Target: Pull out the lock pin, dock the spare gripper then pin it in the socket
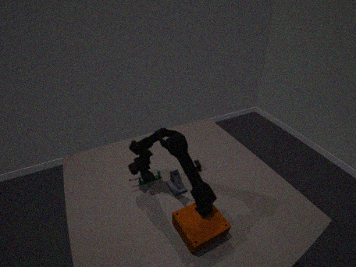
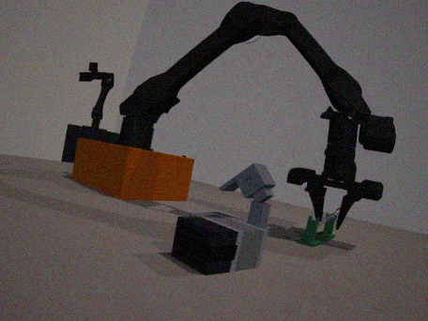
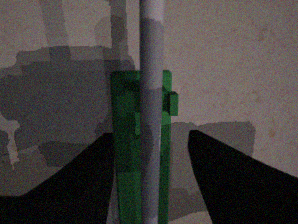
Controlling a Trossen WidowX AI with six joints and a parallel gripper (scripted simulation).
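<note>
A long grey pin (image 3: 151,60) (image 2: 334,213) (image 1: 129,179) lies across the uprights of a small green stand (image 2: 311,231) (image 1: 158,175) (image 3: 128,187). Its red end shows in the exterior view. My gripper (image 3: 151,139) (image 2: 328,224) (image 1: 148,180) points down over the stand with its fingers apart, one on each side of the pin. The wrist view shows a gap between the pin and each finger. A grey angled block (image 2: 255,180) with a tapered arm sits above a grey upright; I cannot tell whether this is the spare gripper.
A black box with a grey end (image 2: 204,244) (image 1: 197,165) stands near the grey block. My arm rises from the orange base (image 2: 136,171) (image 1: 201,226). A small dark arm (image 2: 99,100) on a black box shows behind the base in the exterior view.
</note>
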